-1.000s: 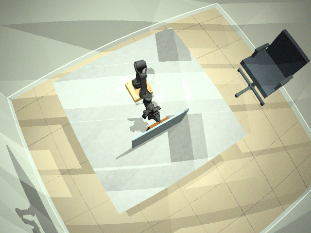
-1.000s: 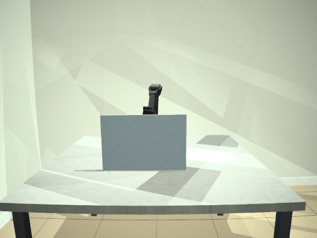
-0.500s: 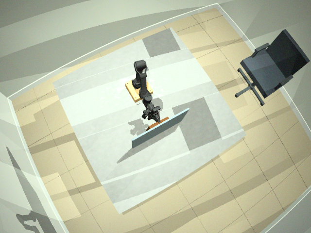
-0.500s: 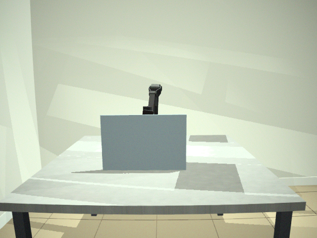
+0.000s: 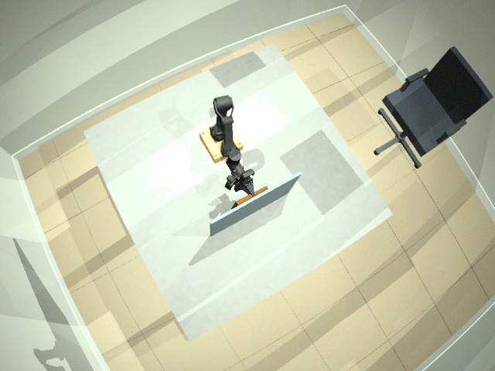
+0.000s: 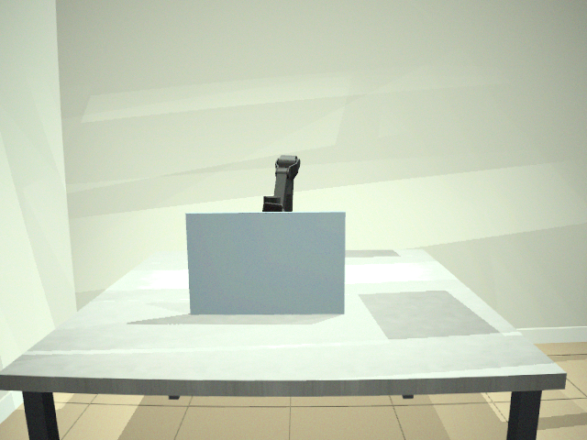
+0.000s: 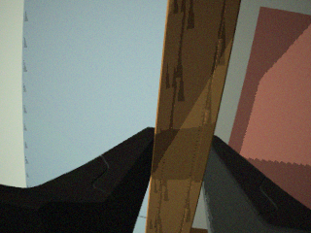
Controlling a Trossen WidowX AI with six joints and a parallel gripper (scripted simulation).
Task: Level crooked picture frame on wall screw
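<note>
The light blue wall panel (image 5: pixel 240 216) (image 6: pixel 265 265) (image 7: pixel 92 87) stands upright on the table. The picture frame (image 5: pixel 243 199) (image 7: pixel 196 63), orange-brown wood, is on the panel's robot side, hidden behind it in the exterior view. My gripper (image 5: pixel 252 194) (image 7: pixel 180 141) is shut on the frame's top bar, one finger on each side. In the wrist view the bar slants a little against the panel's edge; whether the frame is level I cannot tell. The grey border and reddish picture (image 7: pixel 282 112) show at right. The screw and notched strip are hidden.
The arm stands on a wooden base plate (image 5: pixel 211 148) behind the frame, on the pale table (image 5: pixel 255 279) (image 6: pixel 284 359). Shadows lie across the table. A dark office chair (image 5: pixel 419 114) is on the floor beyond the table's side.
</note>
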